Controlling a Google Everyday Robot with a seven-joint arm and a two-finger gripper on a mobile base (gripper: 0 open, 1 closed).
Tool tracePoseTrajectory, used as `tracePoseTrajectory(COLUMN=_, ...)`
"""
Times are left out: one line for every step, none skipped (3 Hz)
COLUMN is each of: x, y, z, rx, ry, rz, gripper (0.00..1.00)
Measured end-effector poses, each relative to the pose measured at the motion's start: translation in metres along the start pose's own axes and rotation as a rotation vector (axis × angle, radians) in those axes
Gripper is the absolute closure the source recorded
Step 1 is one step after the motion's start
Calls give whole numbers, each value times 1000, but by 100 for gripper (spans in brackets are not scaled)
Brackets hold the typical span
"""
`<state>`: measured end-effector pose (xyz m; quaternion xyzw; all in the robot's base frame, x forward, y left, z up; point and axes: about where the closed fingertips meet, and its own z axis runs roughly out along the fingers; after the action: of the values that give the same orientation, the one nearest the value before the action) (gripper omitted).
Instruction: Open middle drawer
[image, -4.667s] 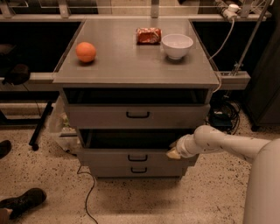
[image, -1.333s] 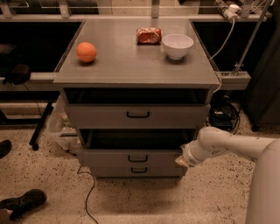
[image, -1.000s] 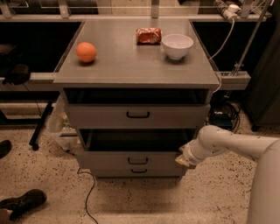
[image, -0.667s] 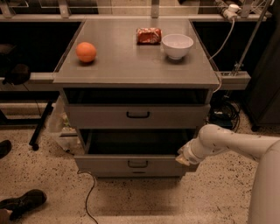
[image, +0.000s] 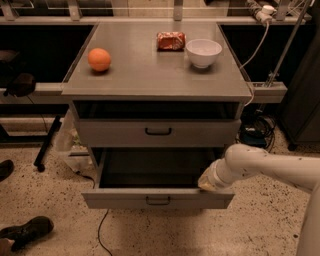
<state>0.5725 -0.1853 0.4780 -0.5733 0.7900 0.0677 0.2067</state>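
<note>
The middle drawer (image: 158, 199) is gray with a small black bar handle (image: 158, 201) at the centre of its front. It stands pulled well out of the gray cabinet (image: 150, 75), and its plain dark box interior (image: 150, 167) shows. My gripper (image: 207, 183), at the end of the white arm (image: 270, 167), sits at the right end of the drawer's front, on its top edge. The top drawer (image: 158, 132) above it is open a little. The bottom drawer is hidden under the pulled-out middle drawer.
On the cabinet top are an orange (image: 99, 59), a red snack packet (image: 171, 40) and a white bowl (image: 203, 52). A shoe (image: 27, 232) lies on the floor at lower left. Cables (image: 255, 132) lie right of the cabinet.
The middle drawer has slid farther out toward the camera and now covers the bottom drawer's front. My gripper moved with its right end, forward.
</note>
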Motion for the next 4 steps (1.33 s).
tracePoseTrajectory(x=3, y=38, z=-5, rx=-14, ry=41, rz=-95, gripper=34)
tracePoseTrajectory(x=5, y=55, z=-4, rx=-23, ry=65, rz=-145, gripper=11)
tracePoseTrajectory(x=-1, y=56, z=-3, rx=-16, ry=82, rz=-181, gripper=0)
tracePoseTrajectory(x=-10, y=49, z=0, rx=-15, ry=100, rz=-205, gripper=0)
